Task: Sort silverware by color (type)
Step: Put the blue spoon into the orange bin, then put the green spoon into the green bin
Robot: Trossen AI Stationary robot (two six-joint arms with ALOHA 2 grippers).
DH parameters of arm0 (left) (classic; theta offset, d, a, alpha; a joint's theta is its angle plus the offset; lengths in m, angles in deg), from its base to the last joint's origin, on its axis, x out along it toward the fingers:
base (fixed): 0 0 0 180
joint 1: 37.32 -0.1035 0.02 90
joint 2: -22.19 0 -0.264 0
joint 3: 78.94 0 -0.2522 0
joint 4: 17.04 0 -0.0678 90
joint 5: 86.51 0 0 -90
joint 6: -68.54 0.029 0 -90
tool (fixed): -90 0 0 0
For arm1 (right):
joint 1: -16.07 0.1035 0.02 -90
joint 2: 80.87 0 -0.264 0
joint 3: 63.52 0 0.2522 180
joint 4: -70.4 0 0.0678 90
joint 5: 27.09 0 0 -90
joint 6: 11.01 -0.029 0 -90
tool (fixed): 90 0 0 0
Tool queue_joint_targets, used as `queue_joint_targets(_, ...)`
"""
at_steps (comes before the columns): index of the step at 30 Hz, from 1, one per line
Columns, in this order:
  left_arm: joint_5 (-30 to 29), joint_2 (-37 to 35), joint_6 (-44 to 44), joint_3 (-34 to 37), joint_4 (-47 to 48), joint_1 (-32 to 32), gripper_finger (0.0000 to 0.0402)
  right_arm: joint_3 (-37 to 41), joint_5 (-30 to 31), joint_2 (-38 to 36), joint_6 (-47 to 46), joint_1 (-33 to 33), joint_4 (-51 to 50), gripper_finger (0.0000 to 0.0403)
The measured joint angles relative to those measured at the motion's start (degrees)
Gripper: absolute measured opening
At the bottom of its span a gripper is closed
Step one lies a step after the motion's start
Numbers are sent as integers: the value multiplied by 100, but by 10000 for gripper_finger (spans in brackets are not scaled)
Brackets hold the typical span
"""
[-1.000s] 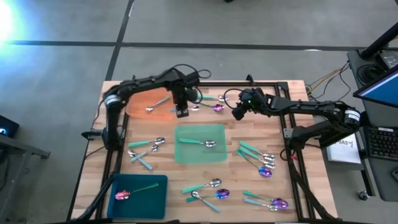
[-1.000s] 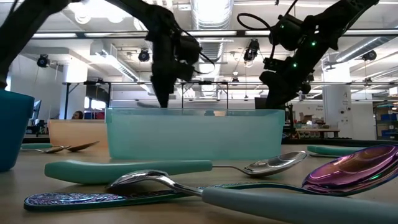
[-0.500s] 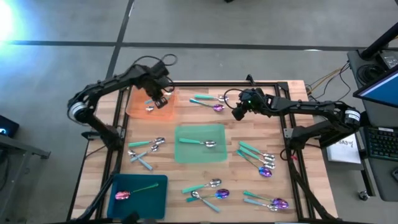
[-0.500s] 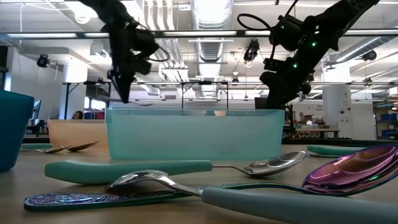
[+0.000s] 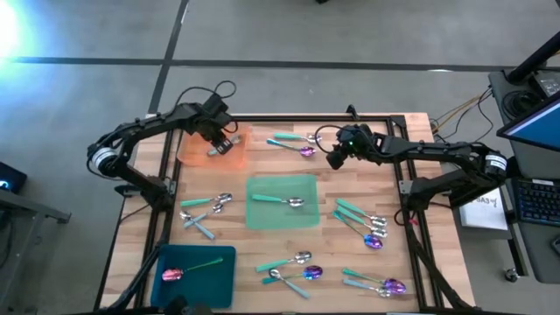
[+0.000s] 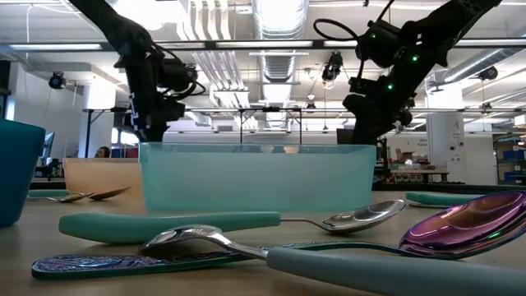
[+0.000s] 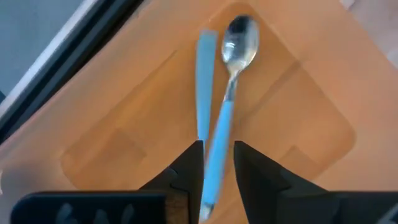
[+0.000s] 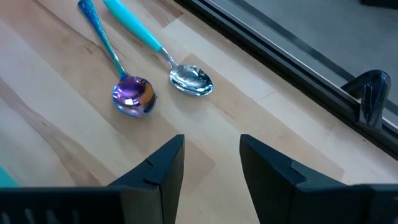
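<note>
My left gripper (image 5: 226,143) hangs over the orange tub (image 5: 194,147) at the table's far left and is letting go of a teal-handled, silver-headed spoon (image 7: 239,37). A second teal-handled spoon (image 7: 205,81) lies flat in that tub beside it. My right gripper (image 5: 334,160) hovers open over bare wood at the far middle. Just ahead of its fingers, a purple-headed spoon (image 8: 132,96) and a silver-headed teal spoon (image 8: 191,79) lie on the table. In the low view both arms come down behind the teal tub, the left one (image 6: 148,115) and the right one (image 6: 374,115). My left gripper opens its two fingers over the spoon's teal handle (image 7: 216,146), coming from above with the fingers pointing down. The spoon lies loose in the orange tub below the fingers.
A green tub (image 5: 302,219) in the middle carries one spoon (image 5: 282,201). A teal tub (image 5: 219,271) at the near left carries a purple-headed one (image 5: 175,274). More spoons lie at mid left (image 5: 206,210), at the right (image 5: 363,223) and along the near edge (image 5: 293,267). Black frame rails border the table.
My left gripper has travelled from the far middle of the table toward the left edge, carrying the teal-handled spoon, and now hangs over the orange tub. The spoon that lay in the orange tub has stayed where it was.
</note>
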Motion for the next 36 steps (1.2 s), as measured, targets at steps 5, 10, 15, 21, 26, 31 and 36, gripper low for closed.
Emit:
queue_joint_targets(5, 42, -14, -53, -62, -48, 14, 93, 0, -1, 0, -79, 0, -370, 146)
queue_joint_targets(10, 993, -55, -24, -96, -673, 109, 102, 0, -1, 0, -228, 0, -449, 146)
queue_joint_targets(15, 1787, -84, -377, -94, -1832, 308, 102, 0, -96, -7, -549, 0, -974, 146)
queue_joint_targets(21, 2493, -121, -714, -91, -2658, 838, 103, 0, -1107, -7, -1258, 0, -2113, 146)
queue_joint_targets(26, 2505, -358, -1066, -91, -3150, 1637, 103, 0, -2370, 1, -1263, 236, -2261, 146)
queue_joint_targets(31, 1915, -752, -889, -91, -3277, 2550, 103, 0, -2567, 4, -1249, 944, -2371, 146)
queue_joint_targets(36, 441, -1153, -935, -80, -2730, 3120, 103, 0, -2605, 7, -1307, 1940, -2946, 146)
